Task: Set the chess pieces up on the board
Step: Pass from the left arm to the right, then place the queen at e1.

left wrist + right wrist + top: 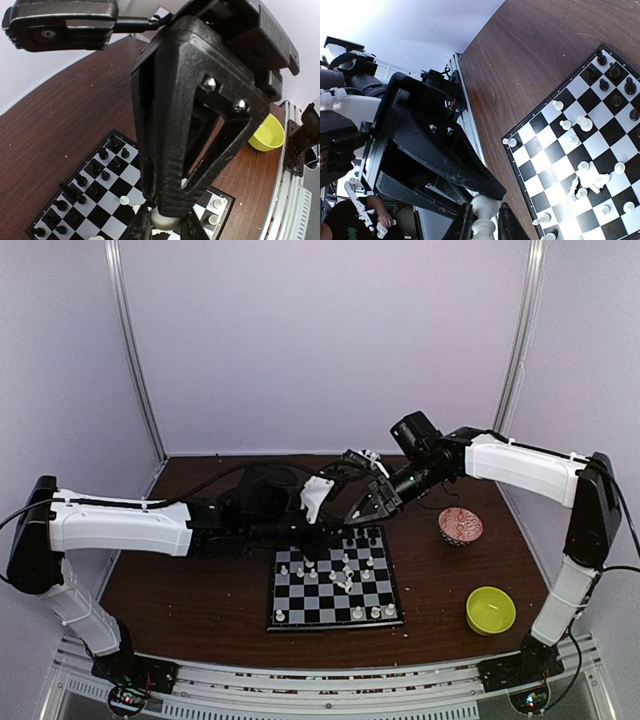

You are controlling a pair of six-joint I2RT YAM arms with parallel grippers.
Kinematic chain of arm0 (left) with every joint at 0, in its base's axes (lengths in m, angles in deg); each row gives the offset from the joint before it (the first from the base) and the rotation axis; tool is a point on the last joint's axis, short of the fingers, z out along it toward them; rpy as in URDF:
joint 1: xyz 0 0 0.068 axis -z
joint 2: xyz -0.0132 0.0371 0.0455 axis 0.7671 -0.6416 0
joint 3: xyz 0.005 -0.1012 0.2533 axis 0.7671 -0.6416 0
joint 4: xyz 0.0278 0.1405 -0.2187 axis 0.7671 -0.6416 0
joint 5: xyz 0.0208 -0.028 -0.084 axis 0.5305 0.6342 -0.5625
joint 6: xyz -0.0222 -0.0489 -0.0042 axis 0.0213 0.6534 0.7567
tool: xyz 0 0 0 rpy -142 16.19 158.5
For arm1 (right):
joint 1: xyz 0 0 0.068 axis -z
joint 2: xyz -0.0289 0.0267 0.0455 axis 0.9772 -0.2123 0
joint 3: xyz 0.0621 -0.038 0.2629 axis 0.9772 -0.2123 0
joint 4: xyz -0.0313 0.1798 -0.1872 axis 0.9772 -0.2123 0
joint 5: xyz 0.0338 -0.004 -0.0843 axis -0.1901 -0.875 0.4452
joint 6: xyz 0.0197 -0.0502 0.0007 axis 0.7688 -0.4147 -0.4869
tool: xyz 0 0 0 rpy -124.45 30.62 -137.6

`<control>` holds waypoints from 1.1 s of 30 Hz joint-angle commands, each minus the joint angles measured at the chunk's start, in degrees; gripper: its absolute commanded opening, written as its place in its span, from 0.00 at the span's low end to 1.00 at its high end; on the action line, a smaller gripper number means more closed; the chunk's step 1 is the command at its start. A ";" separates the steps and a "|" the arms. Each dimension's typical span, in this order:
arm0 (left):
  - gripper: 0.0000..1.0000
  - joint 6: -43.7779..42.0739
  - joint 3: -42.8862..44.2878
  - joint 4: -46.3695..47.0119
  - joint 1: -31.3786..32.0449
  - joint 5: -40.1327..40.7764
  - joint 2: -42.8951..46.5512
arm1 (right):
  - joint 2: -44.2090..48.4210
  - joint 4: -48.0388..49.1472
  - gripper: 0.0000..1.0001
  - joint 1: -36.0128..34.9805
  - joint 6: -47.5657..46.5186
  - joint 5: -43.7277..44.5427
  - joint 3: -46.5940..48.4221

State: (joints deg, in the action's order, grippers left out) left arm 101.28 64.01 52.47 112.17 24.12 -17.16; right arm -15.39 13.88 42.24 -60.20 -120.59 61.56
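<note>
Chess pieces (345, 575) lay half sorted on the board (335, 626), which sat on the brown table (190, 590) in front of the two arms. Black ones (80, 185) stood in rows on the far squares, while white ones were scattered over the middle, a few toppled in a heap (592, 180). The left gripper (165, 227) pinched a white piece (164, 219) between its fingertips above the board, and the right gripper (482, 227) was likewise pressed onto the same white piece (484, 206) (which kind I could not tell). The step in hand looked to be passing the white piece from one gripper to the other. Next, it would need lowering upright onto a free square at the near side, clear of its neighbours, before the jaws parted. No brand, label or writing could be read anywhere.
</note>
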 commanded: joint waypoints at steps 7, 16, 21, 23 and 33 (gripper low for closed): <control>0.29 0.52 1.94 -3.52 -0.38 3.49 -1.10 | 3.40 -0.10 0.08 -0.27 -4.23 3.67 -1.15; 0.37 -6.22 -0.20 -16.67 -5.99 9.31 9.22 | 8.58 -5.29 0.06 -0.58 -16.49 18.18 -1.48; 0.53 -6.38 4.43 -24.32 -17.85 8.33 13.41 | 11.18 -4.08 0.06 -4.01 -23.13 28.06 -4.03; 0.54 -7.61 9.34 -28.43 -22.61 5.72 12.20 | 11.20 -4.26 0.06 -6.80 -26.65 32.46 -4.05; 0.54 -11.70 16.96 -29.42 -32.04 4.47 10.86 | 6.48 -6.47 0.07 -19.22 -33.42 42.54 -1.90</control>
State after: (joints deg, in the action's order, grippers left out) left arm 91.03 81.63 23.22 83.76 31.05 -7.34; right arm -6.60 9.27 25.69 -89.84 -83.67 58.37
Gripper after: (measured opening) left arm 0.539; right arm 0.077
